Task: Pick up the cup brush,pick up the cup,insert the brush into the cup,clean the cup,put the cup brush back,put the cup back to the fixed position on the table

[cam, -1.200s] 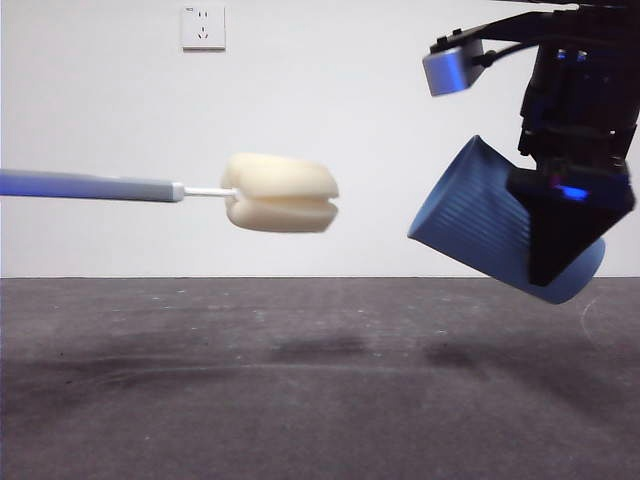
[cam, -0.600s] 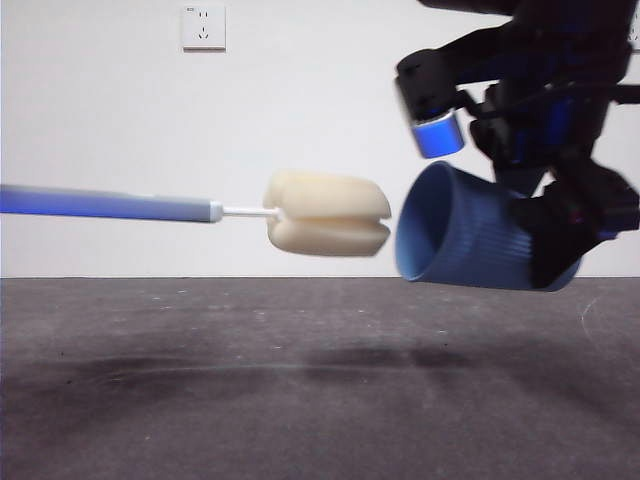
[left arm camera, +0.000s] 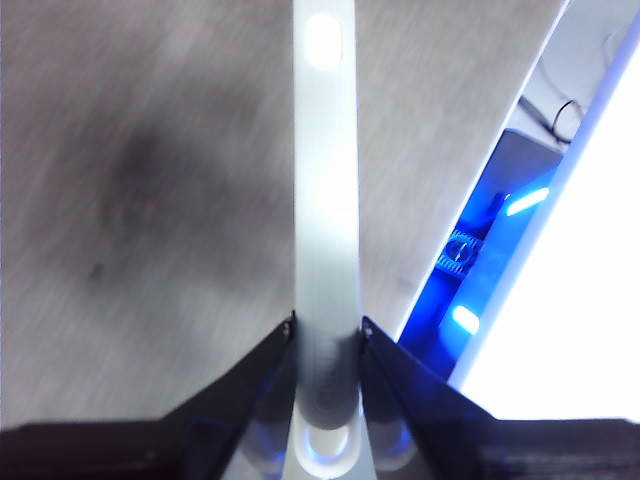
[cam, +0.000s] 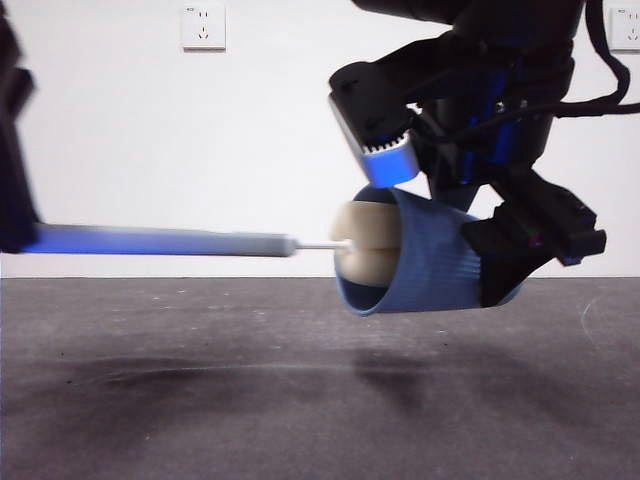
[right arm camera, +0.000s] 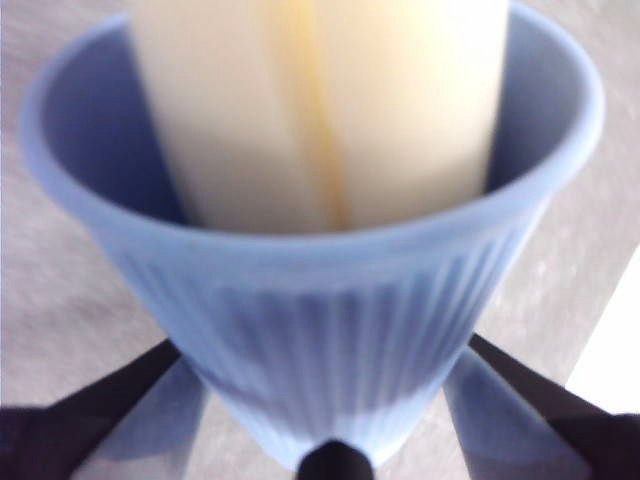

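The blue ribbed cup (cam: 430, 262) hangs on its side above the table (cam: 200, 400), mouth facing left. My right gripper (cam: 530, 240) is shut on its body. The right wrist view shows the cup (right arm camera: 340, 320) between the two jaws of my right gripper (right arm camera: 330, 400). The cup brush lies level, and its cream sponge head (cam: 365, 245) is partly inside the cup's mouth. That sponge head (right arm camera: 320, 110) fills most of the opening. The grey handle (cam: 160, 241) runs left to my left gripper (cam: 15, 150) at the picture's edge. My left gripper (left arm camera: 327, 335) is shut on the pale handle (left arm camera: 325, 200).
A white wall with a socket (cam: 203, 27) stands behind the table. A second socket (cam: 625, 25) shows at the top right. Beyond the table's edge, the left wrist view shows a blue-lit device (left arm camera: 500, 240).
The brush has moved right and the cup has moved left and lower. The sponge head, apart from the cup before, now sits in the cup's mouth.
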### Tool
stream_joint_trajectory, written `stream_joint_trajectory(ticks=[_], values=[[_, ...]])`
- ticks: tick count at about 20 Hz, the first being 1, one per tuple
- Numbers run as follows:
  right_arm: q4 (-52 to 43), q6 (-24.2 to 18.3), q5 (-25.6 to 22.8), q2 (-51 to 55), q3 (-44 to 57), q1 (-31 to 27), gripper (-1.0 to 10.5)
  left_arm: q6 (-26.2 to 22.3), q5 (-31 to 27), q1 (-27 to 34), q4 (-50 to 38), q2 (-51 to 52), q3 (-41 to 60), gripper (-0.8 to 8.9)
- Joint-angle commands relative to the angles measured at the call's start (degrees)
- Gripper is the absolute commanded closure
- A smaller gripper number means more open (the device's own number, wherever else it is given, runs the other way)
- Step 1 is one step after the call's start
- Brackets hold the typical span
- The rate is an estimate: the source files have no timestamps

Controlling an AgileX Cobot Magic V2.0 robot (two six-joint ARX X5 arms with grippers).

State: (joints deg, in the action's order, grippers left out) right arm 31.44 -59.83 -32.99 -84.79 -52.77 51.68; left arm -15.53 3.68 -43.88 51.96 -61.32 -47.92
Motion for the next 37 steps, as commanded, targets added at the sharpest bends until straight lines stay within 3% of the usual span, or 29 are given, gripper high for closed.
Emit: stream_joint_trajectory(ticks=[1,7,12,21,31,37], values=[[-1.0,-0.4,-0.1,-1.1,-0.2,1.7,9.6,3.2,1.3,-2.0,-4.1,-2.3,-0.3,8.22],[-1.5,0.3,-0.4,-1.7,-0.2,4.3,9.6,6.5,1.1,-4.2,-5.8,-4.5,-2.1,8.22],[-0.9,0.5,-1.9,-1.7,-0.2,4.2,9.6,6.6,-5.4,-3.6,5.8,-3.1,-2.1,8.22],[-1.0,0.5,-1.9,-1.7,-0.2,4.2,9.6,8.5,-8.1,-3.6,20.7,10.1,-2.1,8.22],[-1.1,0.5,-1.7,-1.7,-0.2,4.3,9.6,8.4,-5.0,-3.7,14.3,6.8,-2.1,8.22],[-1.5,0.5,-1.5,-1.7,-0.2,4.4,9.6,8.3,-3.1,-3.8,5.6,0.2,-2.1,8.22]])
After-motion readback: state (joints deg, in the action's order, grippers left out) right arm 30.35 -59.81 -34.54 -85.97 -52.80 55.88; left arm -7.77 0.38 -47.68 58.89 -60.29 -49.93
